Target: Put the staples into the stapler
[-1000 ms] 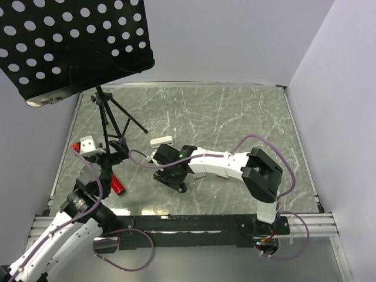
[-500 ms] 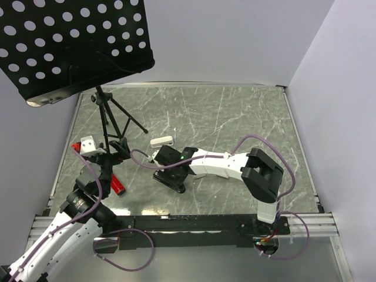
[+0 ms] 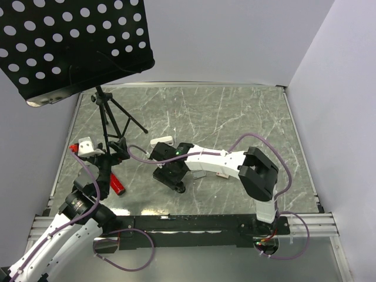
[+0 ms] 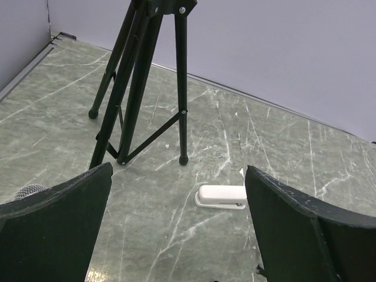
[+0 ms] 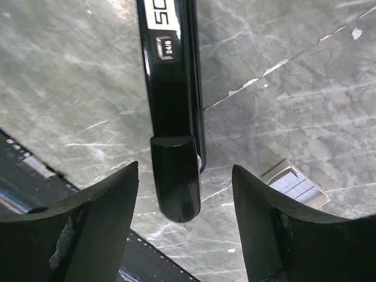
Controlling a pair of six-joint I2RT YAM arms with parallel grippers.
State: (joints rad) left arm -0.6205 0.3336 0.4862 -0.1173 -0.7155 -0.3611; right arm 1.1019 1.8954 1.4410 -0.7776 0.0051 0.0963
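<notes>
A black stapler [image 5: 173,88] lies flat on the marble table, its rounded end between my right gripper's open jaws. My right gripper [image 5: 185,169] hovers right above it, empty; in the top view it [image 3: 166,166] covers most of the stapler [image 3: 175,184]. A small pale box of staples with a greyish see-through face [image 5: 294,183] lies just right of the stapler, half hidden by my right finger. A white stapler [image 4: 221,196] lies closed ahead of my open, empty left gripper [image 4: 179,170]. In the top view the white stapler [image 3: 161,141] is behind the right gripper.
A black tripod [image 4: 138,82] holding a perforated black music stand [image 3: 70,41] stands at the back left, its legs near my left gripper [image 3: 117,150]. A red object [image 3: 117,185] lies by the left arm. Grey walls enclose the table; a black rail [image 3: 188,222] runs along the near edge.
My right gripper has opened wider over the black stapler. The left arm has barely moved.
</notes>
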